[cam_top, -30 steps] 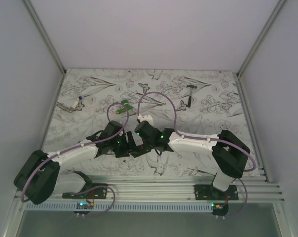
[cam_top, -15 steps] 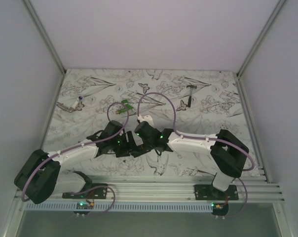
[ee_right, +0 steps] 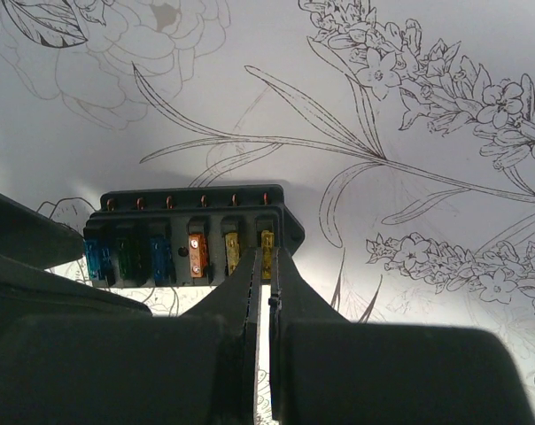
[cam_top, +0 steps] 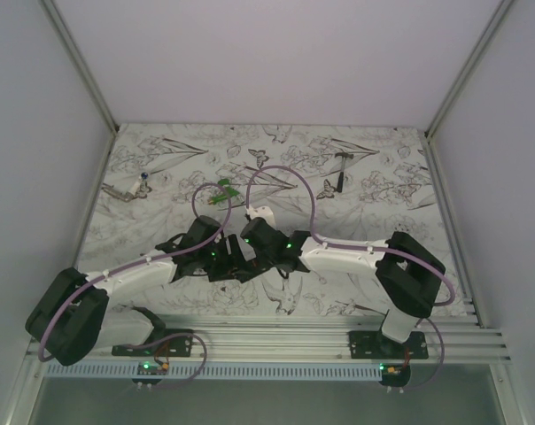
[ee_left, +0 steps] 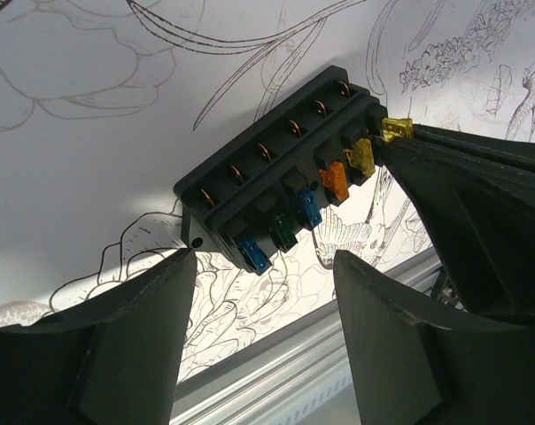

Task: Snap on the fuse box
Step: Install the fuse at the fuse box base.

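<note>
Scanning well left of the left pincer: I see a thin metal tool [cam_top: 122, 190] on the flower-printed sheet [cam_top: 383, 204].
Beyond the left pincer: a small green piece [cam_top: 221, 191], apart from both arms.
Left pincer [ee_left: 264, 261]: spread. The box's left end sits just past its tips, and the left fingertip [ee_left: 184, 258] is at the box's corner. I cannot tell if it presses.
Fuse box [ee_left: 267, 168]: flat on the sheet, between the two pincers.
Long axis: it runs from the left pincer's tips to the right pincer's tips, crosswise to the right pincer.
Facing: the fuse row (blue, green, blue, orange, yellow, yellow) is toward the pincers, the copper contacts on the far side.
Right pincer [ee_right: 267, 257]: pressed together, tips at the end yellow fuse [ee_left: 396, 130]. I cannot tell whether it pinches the fuse.
In the way: from above, both wrists hide the box from me.
Well beyond the right pincer: a hammer-shaped tool [cam_top: 341, 158].
</note>
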`<state>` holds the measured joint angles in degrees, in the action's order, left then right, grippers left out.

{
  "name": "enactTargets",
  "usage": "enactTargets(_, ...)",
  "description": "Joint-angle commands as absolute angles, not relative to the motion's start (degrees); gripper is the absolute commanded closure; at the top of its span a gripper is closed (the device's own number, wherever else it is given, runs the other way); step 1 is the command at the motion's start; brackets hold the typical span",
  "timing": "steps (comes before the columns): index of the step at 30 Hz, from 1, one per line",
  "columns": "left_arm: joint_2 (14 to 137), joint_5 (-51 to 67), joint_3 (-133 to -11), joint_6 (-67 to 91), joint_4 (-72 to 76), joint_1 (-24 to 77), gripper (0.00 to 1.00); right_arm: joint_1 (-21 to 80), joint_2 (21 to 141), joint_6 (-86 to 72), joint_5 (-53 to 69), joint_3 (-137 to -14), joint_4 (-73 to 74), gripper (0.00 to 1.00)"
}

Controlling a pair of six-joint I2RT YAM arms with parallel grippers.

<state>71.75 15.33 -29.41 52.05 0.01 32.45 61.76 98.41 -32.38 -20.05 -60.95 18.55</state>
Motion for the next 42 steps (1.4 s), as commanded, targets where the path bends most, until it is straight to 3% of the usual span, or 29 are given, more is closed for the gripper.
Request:
enactTargets(1,72.2,15.9,-30.0,52.7,-0.4,32.0,0.34,62.4,100.1,-33.4,-20.2,-60.1,18.3,0.97)
enactTargets(17,74.7,15.2,-29.5,54.0,-0.5,31.9,0.36,62.4,97.6,-31.1,-20.3,-57.2,18.5,0.96)
enactTargets(42,73.6,15.2,-29.4,53.4,-0.4,31.9,0.36,62.4,95.9,-29.0,-18.8,-59.2,16.2,0.72)
